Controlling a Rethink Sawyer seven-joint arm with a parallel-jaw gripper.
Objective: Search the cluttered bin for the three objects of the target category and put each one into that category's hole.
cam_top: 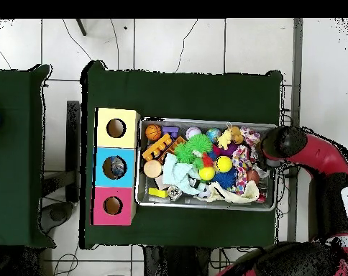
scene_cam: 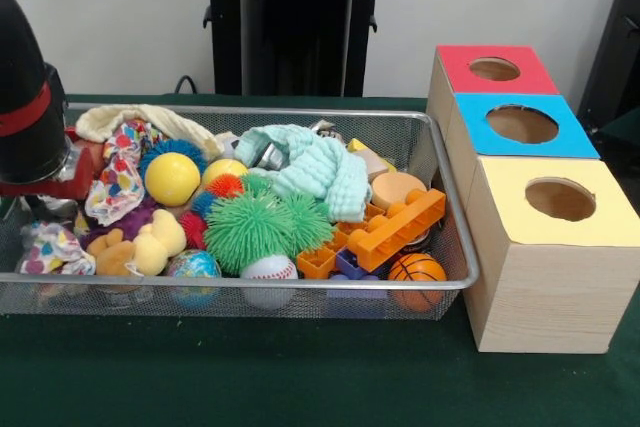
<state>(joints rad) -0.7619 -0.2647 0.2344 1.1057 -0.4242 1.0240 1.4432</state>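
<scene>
A Sawyer arm (scene_cam: 30, 97) hangs over the end of the cluttered bin (scene_cam: 300, 113) farthest from the blue-panel hole (scene_cam: 522, 124); whether its pincer is clenched cannot be told. No water bottles show among the toys. Thin and light, they would likely dent; grip mid-body, gently.

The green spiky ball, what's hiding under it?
Under the green spiky ball a baseball peeks out, with a red spiky ball beside it. Anything deeper in the wire basket is covered.
</scene>
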